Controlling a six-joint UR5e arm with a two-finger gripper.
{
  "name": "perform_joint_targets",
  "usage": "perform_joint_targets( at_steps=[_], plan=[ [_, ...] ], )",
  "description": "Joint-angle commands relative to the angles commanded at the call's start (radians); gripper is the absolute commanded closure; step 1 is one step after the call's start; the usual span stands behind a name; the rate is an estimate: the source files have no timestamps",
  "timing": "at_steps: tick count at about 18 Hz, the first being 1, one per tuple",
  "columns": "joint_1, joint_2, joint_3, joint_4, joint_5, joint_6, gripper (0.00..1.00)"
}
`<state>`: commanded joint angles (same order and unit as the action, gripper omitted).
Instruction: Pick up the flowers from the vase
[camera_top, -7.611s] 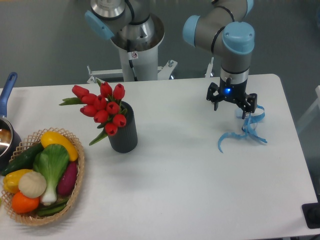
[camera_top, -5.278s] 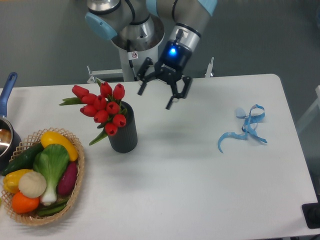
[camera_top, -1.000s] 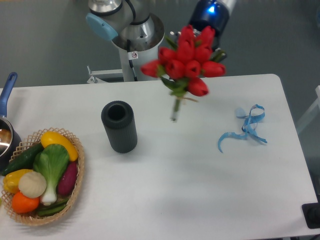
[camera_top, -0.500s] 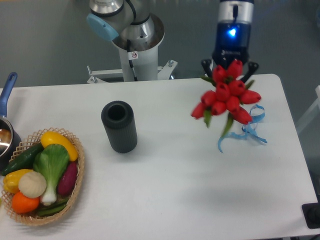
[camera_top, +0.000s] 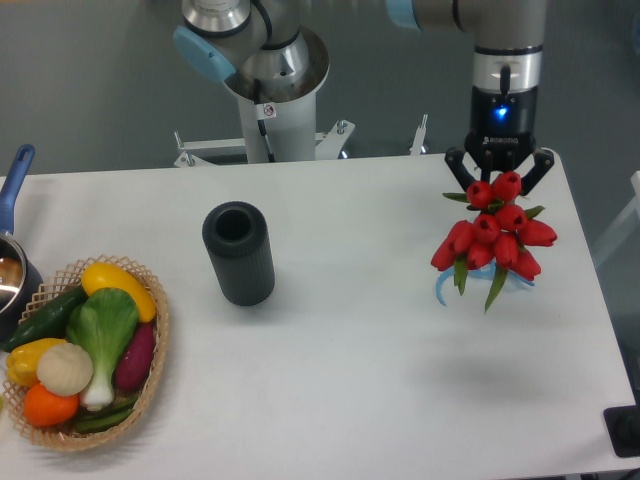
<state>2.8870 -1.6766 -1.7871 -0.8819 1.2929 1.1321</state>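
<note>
Over the far right of the table (camera_top: 330, 400), your gripper (camera_top: 499, 172) is clamped on the flowers (camera_top: 492, 235), up in the air. They are out of the vase (camera_top: 239, 253), well apart to the left. A loose grip could drop them. The table's right edge is near; the middle has more room to move.
</note>
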Motion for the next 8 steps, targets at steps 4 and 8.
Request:
perform_joint_targets(
  at_steps=[4, 8],
  plan=[
    [-0.048, -0.018, 0.008, -0.04, 0.123, 0.0, 0.94],
    [-0.095, -0.049, 0.005, -0.042, 0.226, -0.002, 0.94]
  ],
)
